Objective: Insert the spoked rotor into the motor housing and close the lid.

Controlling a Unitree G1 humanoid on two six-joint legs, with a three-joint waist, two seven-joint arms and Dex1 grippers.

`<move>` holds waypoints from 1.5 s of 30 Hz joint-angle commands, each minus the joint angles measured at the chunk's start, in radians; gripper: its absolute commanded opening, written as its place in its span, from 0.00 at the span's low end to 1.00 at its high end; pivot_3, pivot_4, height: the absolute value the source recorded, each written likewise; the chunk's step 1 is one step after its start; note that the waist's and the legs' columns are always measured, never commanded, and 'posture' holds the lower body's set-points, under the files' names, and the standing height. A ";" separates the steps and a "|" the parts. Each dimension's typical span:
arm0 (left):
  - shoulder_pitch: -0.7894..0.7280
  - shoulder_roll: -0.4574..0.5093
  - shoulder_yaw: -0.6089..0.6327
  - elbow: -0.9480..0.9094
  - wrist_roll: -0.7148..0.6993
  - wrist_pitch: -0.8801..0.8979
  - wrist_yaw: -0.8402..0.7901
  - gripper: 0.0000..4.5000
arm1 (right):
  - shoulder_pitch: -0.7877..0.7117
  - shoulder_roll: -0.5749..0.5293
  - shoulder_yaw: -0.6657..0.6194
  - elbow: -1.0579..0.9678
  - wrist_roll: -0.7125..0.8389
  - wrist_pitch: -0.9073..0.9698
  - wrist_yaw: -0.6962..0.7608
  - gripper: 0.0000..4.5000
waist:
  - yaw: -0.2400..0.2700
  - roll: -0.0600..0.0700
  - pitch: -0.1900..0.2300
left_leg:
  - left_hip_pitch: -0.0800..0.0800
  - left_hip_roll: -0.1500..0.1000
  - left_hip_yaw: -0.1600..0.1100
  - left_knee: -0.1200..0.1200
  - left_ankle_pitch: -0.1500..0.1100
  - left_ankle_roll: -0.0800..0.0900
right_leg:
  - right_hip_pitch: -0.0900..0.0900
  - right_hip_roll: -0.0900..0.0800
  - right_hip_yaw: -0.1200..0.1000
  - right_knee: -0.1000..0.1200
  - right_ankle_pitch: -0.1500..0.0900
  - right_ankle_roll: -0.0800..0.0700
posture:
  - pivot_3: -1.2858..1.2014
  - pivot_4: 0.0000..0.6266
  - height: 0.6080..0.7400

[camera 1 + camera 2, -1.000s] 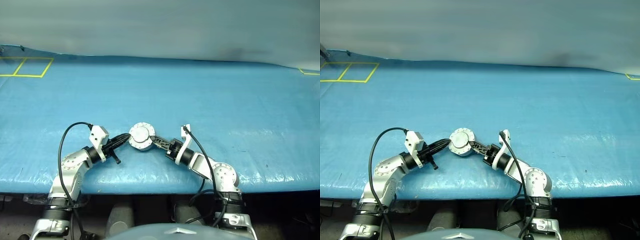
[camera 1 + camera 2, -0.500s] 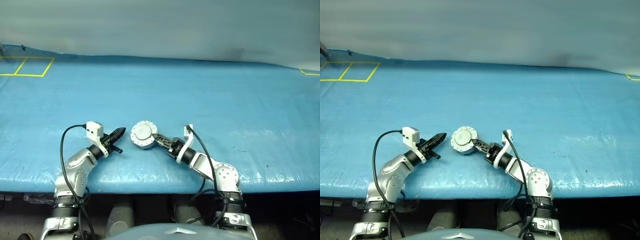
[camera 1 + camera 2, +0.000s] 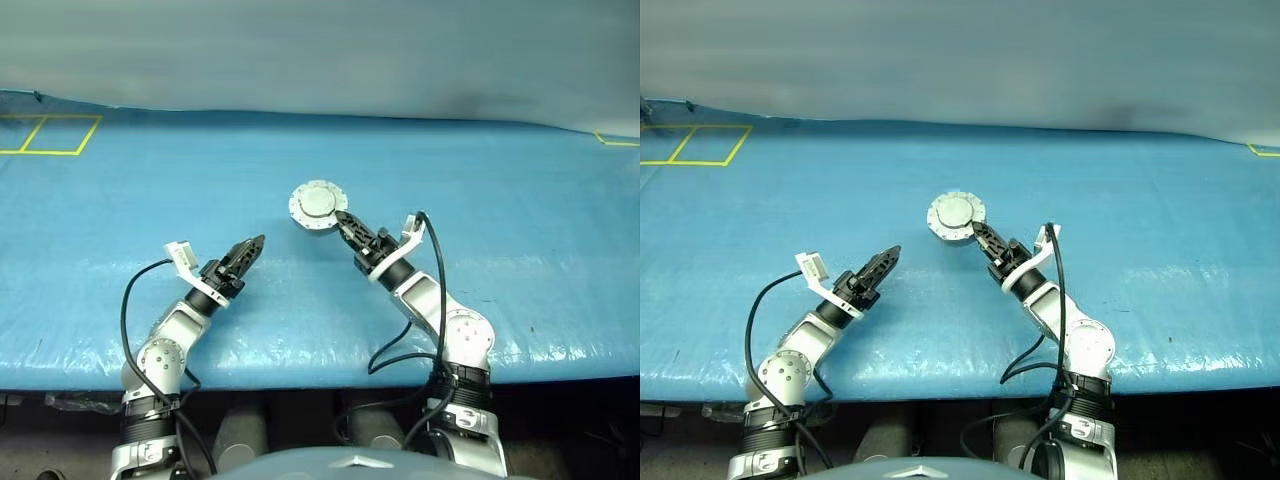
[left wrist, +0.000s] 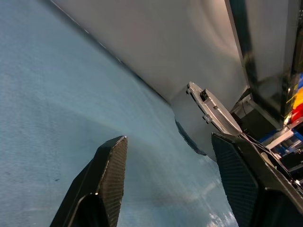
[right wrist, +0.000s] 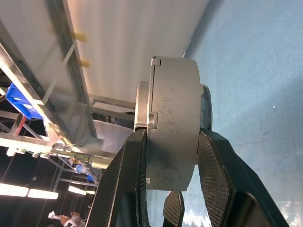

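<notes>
Holding the closed motor housing [image 3: 318, 204] edge-on above the blue table [image 3: 520, 200], the right gripper [image 3: 343, 222] clamps its fingers on both flat faces, lid [image 5: 143, 106] included. The left gripper [image 3: 252, 248], fingers spread and empty, sits well apart to the left.
</notes>
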 commanded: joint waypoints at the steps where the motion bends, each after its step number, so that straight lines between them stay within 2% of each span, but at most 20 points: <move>1: -0.003 -0.026 0.004 -0.044 -0.148 0.122 0.004 0.84 | -0.035 0.026 0.031 -0.108 0.089 -0.001 0.017 0.27 | 0.000 0.000 0.000 | 0.000 -0.001 0.000 0.000 0.000 0.000 | 0.000 -0.001 0.000 0.000 0.000 0.000 | 0.52 0.24 1.00; 3: -0.008 -0.028 0.013 -0.038 -0.213 0.185 0.006 0.98 | -0.031 0.024 0.049 -0.120 0.093 0.003 0.017 0.27 | -0.003 0.000 0.000 | -0.001 -0.001 0.000 0.000 0.000 0.000 | 0.000 -0.001 0.000 0.000 0.000 0.000 | 0.52 0.24 1.00; 4: -0.009 -0.023 0.011 -0.036 -0.236 0.214 0.004 0.99 | -0.028 0.024 0.059 -0.124 0.093 0.005 0.015 0.27 | -0.004 0.000 0.000 | -0.001 -0.001 0.000 0.000 0.000 0.000 | 0.000 0.000 0.000 0.000 0.000 0.000 | 0.52 0.24 1.00; 11: -0.038 -0.027 0.008 -0.017 -0.304 0.292 0.000 0.99 | 0.000 0.011 0.150 -0.152 0.082 0.038 0.040 0.27 | -0.007 0.000 0.000 | 0.000 0.000 -0.001 0.000 0.000 0.000 | 0.000 0.000 -0.001 0.000 0.000 0.000 | 0.52 0.24 1.00; 22: -0.086 -0.076 0.053 0.019 -0.338 0.254 0.035 0.99 | 0.027 -0.010 0.208 -0.160 0.085 0.033 0.043 0.27 | -0.004 0.000 0.000 | 0.000 -0.001 -0.001 0.001 0.000 0.000 | 0.000 0.000 -0.001 0.000 0.000 0.000 | 0.52 0.24 1.00; 31: -0.099 -0.082 0.035 0.020 -0.273 0.204 0.047 0.99 | 0.030 -0.015 0.223 -0.168 0.079 0.033 0.053 0.27 | -0.004 0.000 0.000 | 0.000 -0.001 -0.001 0.001 0.000 0.000 | 0.000 0.000 -0.001 0.000 0.000 0.000 | 0.52 0.24 1.00; 34: -0.103 -0.087 0.026 0.024 -0.259 0.192 0.047 0.87 | 0.027 -0.017 0.232 -0.168 0.078 0.034 0.061 0.27 | -0.004 0.000 0.000 | -0.001 -0.001 -0.001 0.001 0.000 0.000 | 0.000 0.000 -0.001 0.000 0.000 -0.001 | 0.52 0.24 1.00; 37: -0.103 -0.088 0.020 0.024 -0.254 0.184 0.041 0.64 | 0.025 -0.019 0.237 -0.169 0.077 0.034 0.065 0.27 | -0.004 0.000 0.000 | -0.001 -0.001 -0.001 0.001 0.000 0.000 | 0.000 0.000 -0.001 0.000 0.000 0.000 | 0.52 0.24 1.00; 38: -0.101 -0.089 0.019 0.025 -0.254 0.183 0.040 0.61 | 0.024 -0.020 0.238 -0.168 0.075 0.034 0.066 0.27 | -0.004 0.000 0.000 | -0.001 -0.001 -0.001 0.001 0.000 0.000 | 0.000 0.000 -0.001 0.000 0.000 0.000 | 0.52 0.24 1.00; 45: -0.105 -0.092 0.029 0.034 -0.263 0.191 0.068 0.61 | 0.019 -0.022 0.238 -0.154 0.065 0.035 0.066 0.27 | -0.004 0.000 0.000 | -0.001 -0.001 -0.001 0.001 0.000 0.000 | 0.000 0.000 -0.001 0.000 0.000 0.000 | 0.52 0.24 1.00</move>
